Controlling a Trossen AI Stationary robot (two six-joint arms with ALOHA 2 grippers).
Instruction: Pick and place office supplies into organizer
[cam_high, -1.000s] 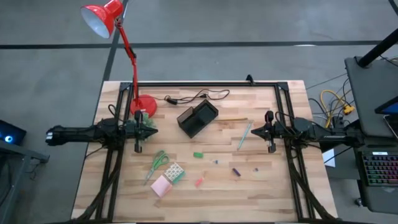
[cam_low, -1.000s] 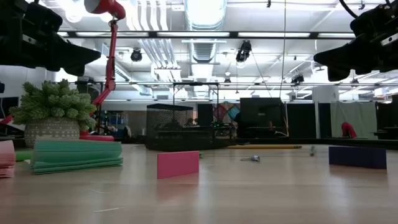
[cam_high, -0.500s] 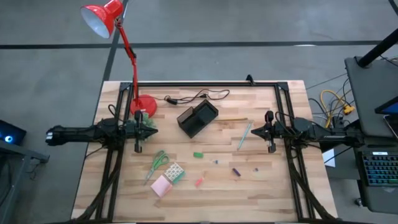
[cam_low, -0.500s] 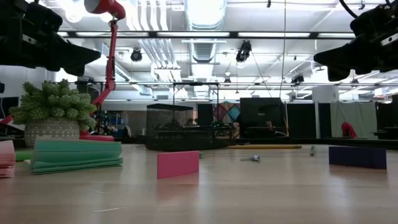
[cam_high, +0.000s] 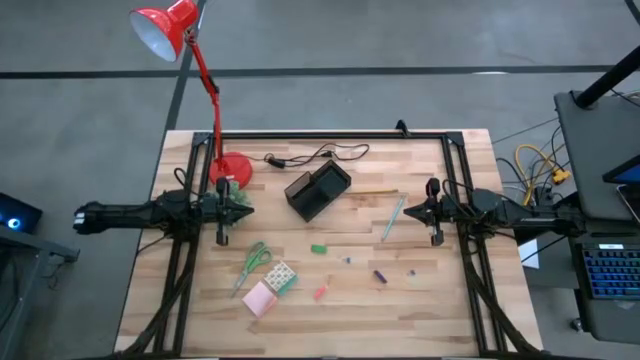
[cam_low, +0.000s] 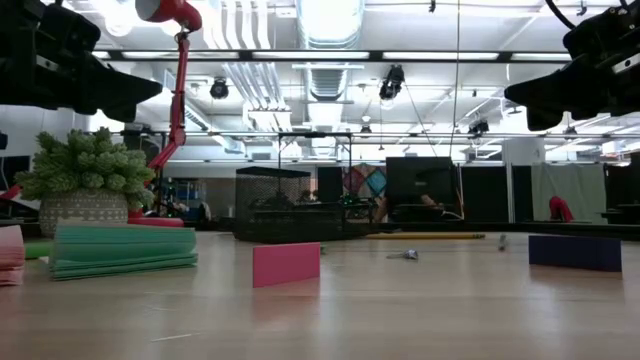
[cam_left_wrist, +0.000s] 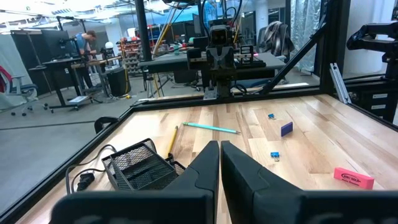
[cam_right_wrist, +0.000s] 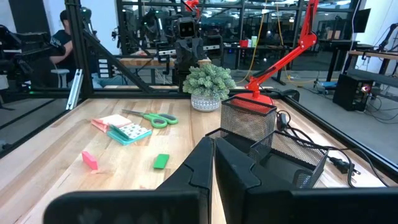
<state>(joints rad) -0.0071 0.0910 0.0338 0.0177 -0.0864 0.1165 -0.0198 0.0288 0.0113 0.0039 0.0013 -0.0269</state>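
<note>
Left pincer pressed together and empty, parked at the left edge of the tabletop beside a small potted plant; right pincer likewise pressed together and empty, at the right edge, just beside the teal pen. Organizer: black wire-mesh box, rectangular, set at an angle in the back centre, between the arms; a black cable lies behind it and the red lamp base to its left. All supplies appear to be outside it, so the task looks unstarted. Nearer the front: green-handled scissors, patterned block touching the pink sticky-note pad, a small green piece, a red piece, a purple piece; a thin pencil lies right of the box. Judgement: first pick probably the pen by the right arm. Spread the fingers before descending, straddle the slim smooth barrel across its width near mid-length, and close low against the wood; it may roll. Flat pad and tiny pieces will need an edge grip. Mesh walls could snag long items, so drop them end-first.
</note>
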